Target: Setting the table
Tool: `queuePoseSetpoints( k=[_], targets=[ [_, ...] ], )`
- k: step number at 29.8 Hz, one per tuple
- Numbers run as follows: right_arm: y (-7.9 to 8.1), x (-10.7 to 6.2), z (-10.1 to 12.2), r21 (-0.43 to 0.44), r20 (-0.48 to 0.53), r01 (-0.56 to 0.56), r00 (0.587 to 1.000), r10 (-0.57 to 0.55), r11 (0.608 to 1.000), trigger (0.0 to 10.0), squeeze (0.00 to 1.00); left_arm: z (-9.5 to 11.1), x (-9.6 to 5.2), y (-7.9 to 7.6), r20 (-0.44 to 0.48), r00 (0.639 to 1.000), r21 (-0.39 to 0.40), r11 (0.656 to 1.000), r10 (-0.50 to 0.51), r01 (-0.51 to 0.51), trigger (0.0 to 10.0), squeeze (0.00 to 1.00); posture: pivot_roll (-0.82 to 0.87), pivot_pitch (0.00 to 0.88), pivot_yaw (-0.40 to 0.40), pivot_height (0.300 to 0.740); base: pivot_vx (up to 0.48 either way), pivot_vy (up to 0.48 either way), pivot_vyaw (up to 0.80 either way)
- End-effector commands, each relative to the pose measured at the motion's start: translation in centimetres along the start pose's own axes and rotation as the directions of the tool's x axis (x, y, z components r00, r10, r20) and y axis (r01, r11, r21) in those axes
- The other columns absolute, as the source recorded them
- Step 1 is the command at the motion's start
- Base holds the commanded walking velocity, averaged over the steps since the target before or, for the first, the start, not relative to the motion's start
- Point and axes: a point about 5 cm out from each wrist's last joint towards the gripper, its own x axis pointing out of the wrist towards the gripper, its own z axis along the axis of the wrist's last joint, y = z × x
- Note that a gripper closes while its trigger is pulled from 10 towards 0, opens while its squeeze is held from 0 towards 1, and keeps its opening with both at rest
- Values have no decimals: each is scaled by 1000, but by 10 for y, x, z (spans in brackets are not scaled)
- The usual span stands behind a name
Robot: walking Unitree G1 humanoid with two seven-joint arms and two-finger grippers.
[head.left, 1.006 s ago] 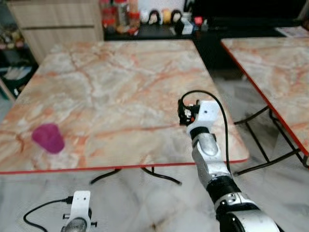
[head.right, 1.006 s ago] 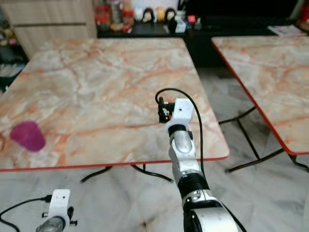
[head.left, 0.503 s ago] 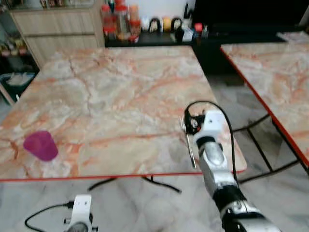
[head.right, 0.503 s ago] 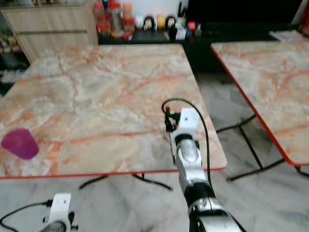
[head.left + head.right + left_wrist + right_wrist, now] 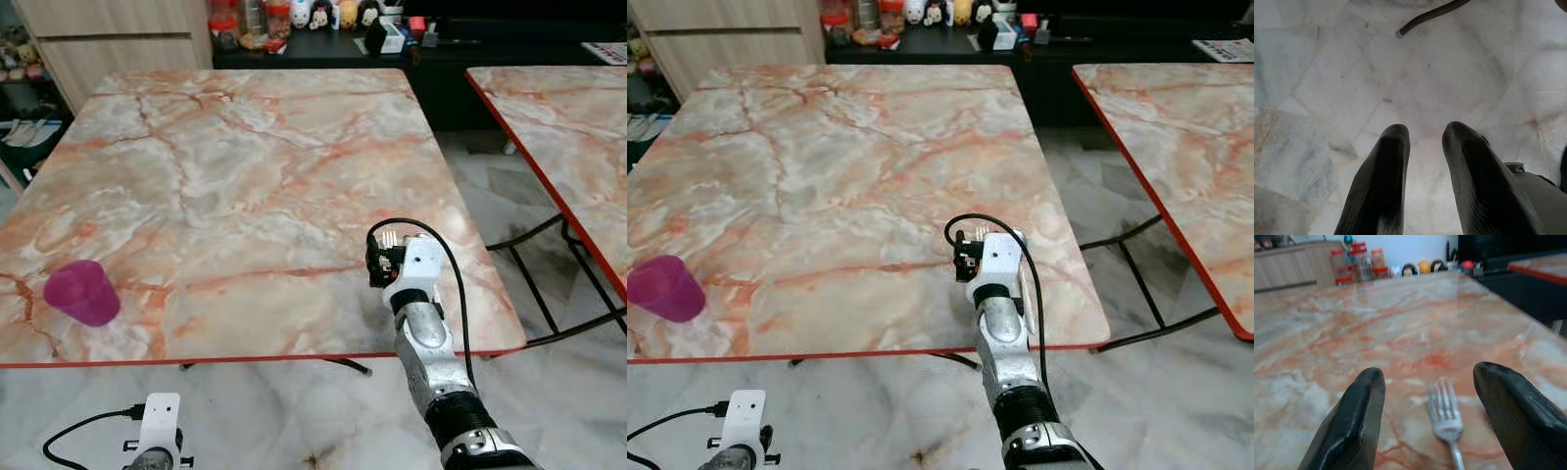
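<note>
Right gripper [image 5: 1427,423] hovers fingers spread, released, over the fork [image 5: 1445,421] lying on the marble table [image 5: 245,166] near its right edge, seemingly a place setting's spot.

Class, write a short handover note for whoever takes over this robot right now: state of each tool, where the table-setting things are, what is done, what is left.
Right tool: open, low over the near right part of the marble table, fingers either side of the fork.
Left tool: hanging idle over the floor, fingers slightly parted, holding nothing.
Fork: lying flat on the table between the right tool's fingers, tines pointing away from the robot.
Purple cup: on the table near its front left corner, far from the fork.
Done: fork and cup are on the table.
Left: probably draw the right arm back and bring whatever else the setting needs.
</note>
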Motion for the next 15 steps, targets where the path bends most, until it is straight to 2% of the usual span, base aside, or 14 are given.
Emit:
queuePoseSetpoints(
  k=[1,7,11,13,14,15],
  targets=[
    [-2,0,3,-6,2,9,1000,-9,1000,10000,0,-9,-2,0,-31,1000,6,1000,1,0,10000,0,22,138,-12,740,0,0,0],
    [-6,3,2,-37,-48,31,998,-33,999,10000,0,-10,-2,-1,-35,999,6,1000,-2,2,10000,0,25,137,-16,740,0,0,0],
    [-15,9,3,-48,-120,84,989,-89,995,10000,0,-10,-2,-2,-36,999,0,1000,-6,6,10000,0,26,135,-17,740,0,0,0],
    [-13,10,0,-45,-165,56,984,-63,997,10000,0,-10,-2,-2,-40,999,6,1000,-7,7,10000,0,22,135,-17,740,0,0,0],
    [-12,11,-2,-17,-188,46,981,-49,999,10000,0,-11,-2,-2,-43,999,12,1000,-6,6,10000,0,22,135,-18,740,0,0,0],
    [-11,11,-3,-33,-199,38,979,-44,999,10000,0,-11,-2,-2,-44,999,8,1000,-5,5,10000,0,23,136,-18,740,0,0,0]
  ],
)
